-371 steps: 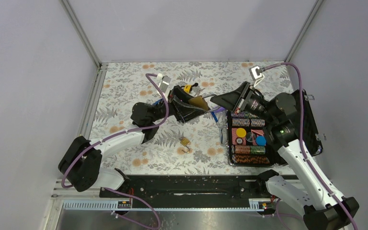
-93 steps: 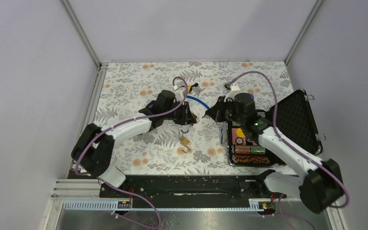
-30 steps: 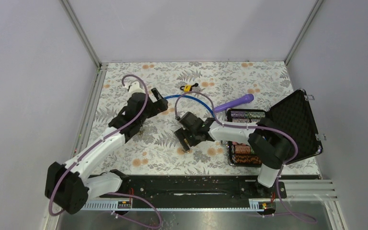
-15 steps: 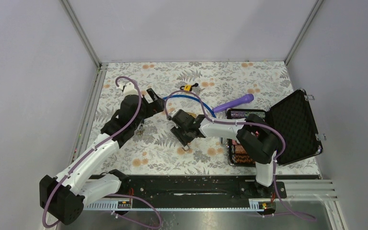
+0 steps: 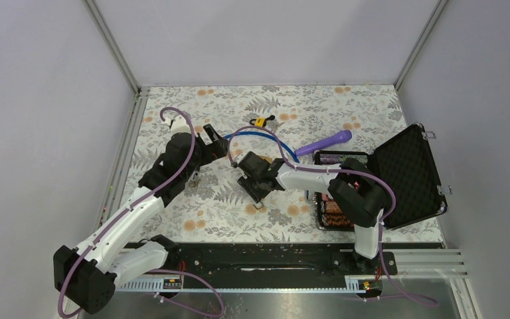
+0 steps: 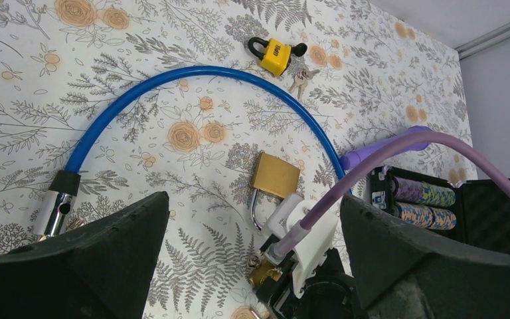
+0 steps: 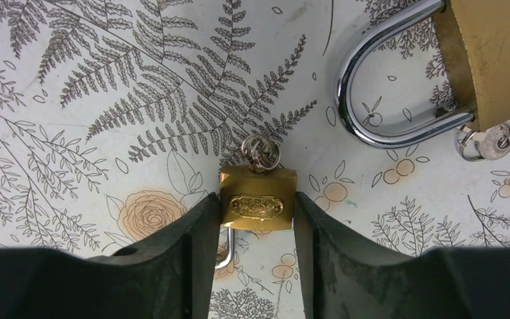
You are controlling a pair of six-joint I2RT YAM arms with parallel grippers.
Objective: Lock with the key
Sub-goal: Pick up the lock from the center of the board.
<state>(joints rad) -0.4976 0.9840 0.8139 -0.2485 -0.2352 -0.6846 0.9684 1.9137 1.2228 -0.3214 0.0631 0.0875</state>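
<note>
The right gripper [image 7: 252,203] had slid a little toward the far left of the worktop [image 5: 172,106] since a second before, and its jaws had closed in. They squeezed the small brass padlock [image 7: 257,206] from both sides. The padlock lay flat near the middle of the worktop. It was gold with an oval stamp on its face. A key ring [image 7: 262,151] stuck out of one end. Its silver loop poked out the other end, mostly hidden.

A big brass padlock [image 7: 491,60] lay just beside it, apart, with its own key [image 7: 495,141] in it. Farther back curved a blue cable lock [image 6: 206,73], and a yellow padlock [image 6: 275,54] lay near the far edge. A black case [image 5: 405,173] of poker chips [image 6: 425,196] sat open at the right edge.

The left gripper [image 5: 214,143] hung wide apart over the blue cable lock, holding nothing.
</note>
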